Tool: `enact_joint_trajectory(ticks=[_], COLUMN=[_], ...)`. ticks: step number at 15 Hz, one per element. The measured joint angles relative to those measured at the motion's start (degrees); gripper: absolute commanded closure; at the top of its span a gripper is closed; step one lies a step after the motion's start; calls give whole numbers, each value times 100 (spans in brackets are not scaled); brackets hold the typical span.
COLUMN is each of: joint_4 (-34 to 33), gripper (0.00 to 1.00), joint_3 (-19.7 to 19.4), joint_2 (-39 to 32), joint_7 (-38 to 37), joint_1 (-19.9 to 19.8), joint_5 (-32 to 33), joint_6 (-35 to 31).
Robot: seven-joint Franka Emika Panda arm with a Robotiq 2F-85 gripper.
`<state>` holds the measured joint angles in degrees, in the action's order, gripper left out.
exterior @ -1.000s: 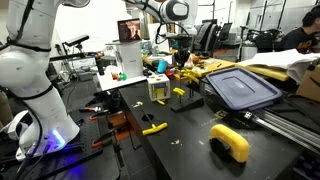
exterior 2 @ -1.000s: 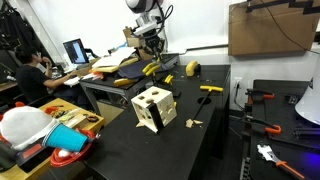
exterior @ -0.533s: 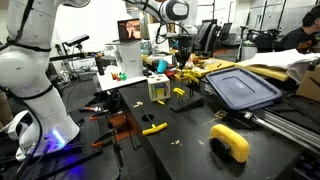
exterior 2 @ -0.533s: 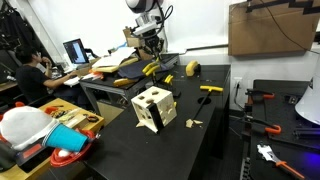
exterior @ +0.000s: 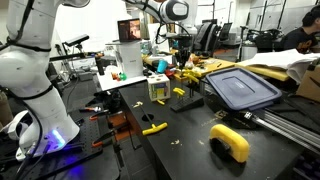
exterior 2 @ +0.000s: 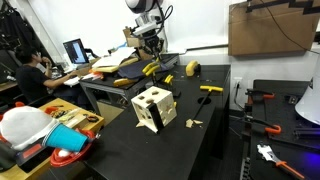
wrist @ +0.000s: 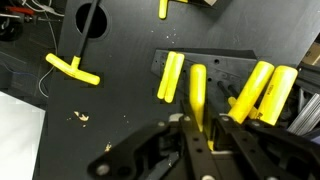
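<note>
In the wrist view my gripper (wrist: 199,132) is shut on a long yellow stick (wrist: 197,92) that points away from the jaws. It hangs over a black tool stand (wrist: 222,66), and another yellow stick (wrist: 171,76) lies just beside it. Two thicker yellow bars (wrist: 266,92) lean at the stand's other side. In both exterior views the gripper (exterior: 181,53) (exterior 2: 152,43) hovers above the far end of the black table, behind the wooden cube with holes (exterior: 158,88) (exterior 2: 153,108).
A yellow T-shaped piece (wrist: 72,69) (exterior: 154,128) (exterior 2: 210,89) lies on the black table. A chunky yellow curved block (exterior: 230,141) (exterior 2: 194,68) sits nearby. A person (exterior 2: 30,75) sits at a desk with a laptop. Red-handled tools (exterior 2: 268,127) lie on a side bench.
</note>
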<state>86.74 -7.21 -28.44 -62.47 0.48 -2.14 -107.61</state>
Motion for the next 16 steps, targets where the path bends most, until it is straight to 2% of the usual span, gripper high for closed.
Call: enact_joint_trajectory(ticks=[16], joint_4=[15], gripper=[96], joint_3=[8], joint_2=[1], joint_7=[1], joint_1=[17], joint_5=[130], joint_6=[14])
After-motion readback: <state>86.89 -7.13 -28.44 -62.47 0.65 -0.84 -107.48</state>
